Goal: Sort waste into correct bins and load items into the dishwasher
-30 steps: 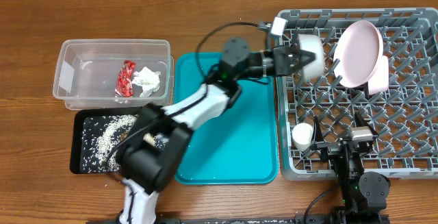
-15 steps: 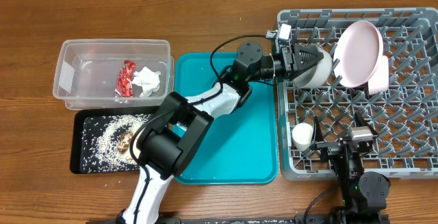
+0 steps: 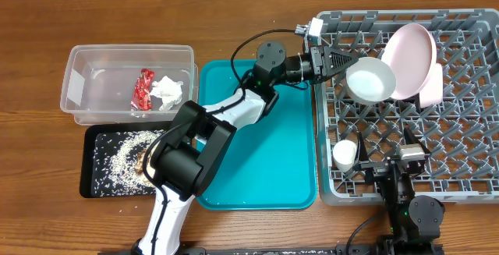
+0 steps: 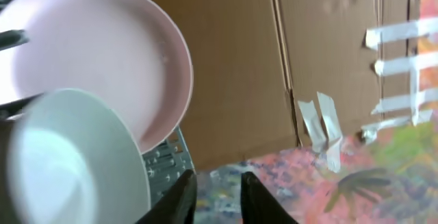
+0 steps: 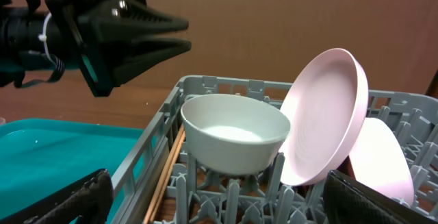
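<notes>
Overhead, the left end effector [image 3: 343, 57] is pointing out over the dish rack [image 3: 468, 169], its tips just beside the white bowl [image 3: 370, 79]. Its arm is stretching low across the teal tray [image 3: 257, 169]. At the left wrist, the bowl is lying left of the slightly parted, empty fingers [image 4: 183, 198]. At the right wrist, the bowl is sitting upright on pegs, apart from the released left end effector. The right end effector [image 5: 219, 200] is gaping wide, holding nothing.
</notes>
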